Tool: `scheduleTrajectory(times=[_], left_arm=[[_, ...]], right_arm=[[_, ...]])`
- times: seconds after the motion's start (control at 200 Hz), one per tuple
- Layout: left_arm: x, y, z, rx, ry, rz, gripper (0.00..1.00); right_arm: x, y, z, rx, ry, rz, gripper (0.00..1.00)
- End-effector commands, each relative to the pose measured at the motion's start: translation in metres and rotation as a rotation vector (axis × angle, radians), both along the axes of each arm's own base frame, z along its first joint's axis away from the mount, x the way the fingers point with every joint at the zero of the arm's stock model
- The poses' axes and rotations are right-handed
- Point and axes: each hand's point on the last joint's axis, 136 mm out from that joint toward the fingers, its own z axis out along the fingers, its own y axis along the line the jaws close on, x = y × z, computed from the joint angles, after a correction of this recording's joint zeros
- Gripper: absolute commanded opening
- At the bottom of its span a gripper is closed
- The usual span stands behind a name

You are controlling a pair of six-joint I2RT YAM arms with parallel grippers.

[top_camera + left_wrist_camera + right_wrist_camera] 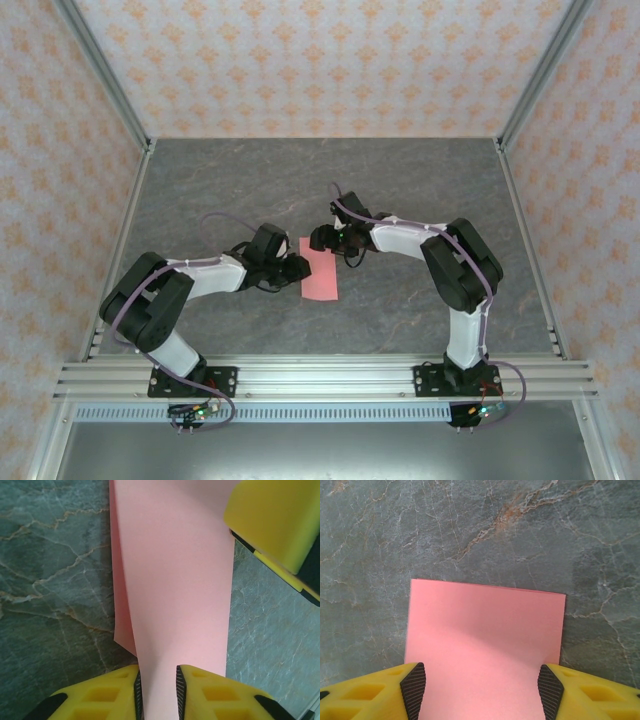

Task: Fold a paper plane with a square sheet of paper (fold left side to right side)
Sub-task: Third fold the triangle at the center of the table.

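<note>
Counting, we find one square sheet of paper, pink and doubled into a narrow strip, lying mid-table on the grey marbled table between two arms. Both arms reach inward with bent elbows. The left gripper meets the strip's left long edge. In its wrist view the sheet's upper layer runs into a narrow gap between the yellow fingers, and we cannot tell whether the pads pinch it. The right gripper hangs over the strip's far end. Its jaws are spread wide, one pad near each side edge of the paper.
</note>
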Motion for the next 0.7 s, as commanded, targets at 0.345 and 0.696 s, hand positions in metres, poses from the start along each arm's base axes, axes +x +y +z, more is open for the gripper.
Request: scheduleTrajectory(times=[0.345,0.696], left_arm=[[0.003,0.000,0.016,-0.053,0.002,0.069,0.02],[0.000,-0.011,0.023,-0.106,0.046,0.087,0.02]], right_arm=[[-0.015,-0.046,0.064,-0.078,-0.291,0.006,0.80],[-0.132,-0.048,0.065,-0.172,-0.553,0.273,0.81]])
